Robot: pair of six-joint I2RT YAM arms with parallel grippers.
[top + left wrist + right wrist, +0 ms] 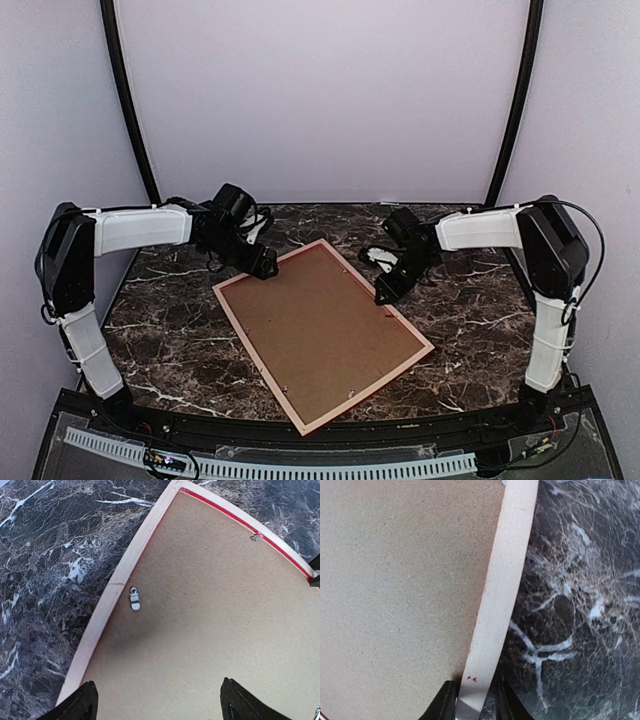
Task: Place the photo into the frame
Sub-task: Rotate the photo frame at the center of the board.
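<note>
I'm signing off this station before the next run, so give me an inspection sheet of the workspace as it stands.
Surface: dark marble table, white veins.
Job's things: frame lies face down, pale back up, brown backing board in it; photo not seen.
Clutter: nothing seen.
Grippers: left gripper open above the frame's far left corner; right gripper opening around the frame's right rail.
Cables: black cable loops beside the right arm, off the frame.
Surroundings: plain pale walls, two black poles.
</note>
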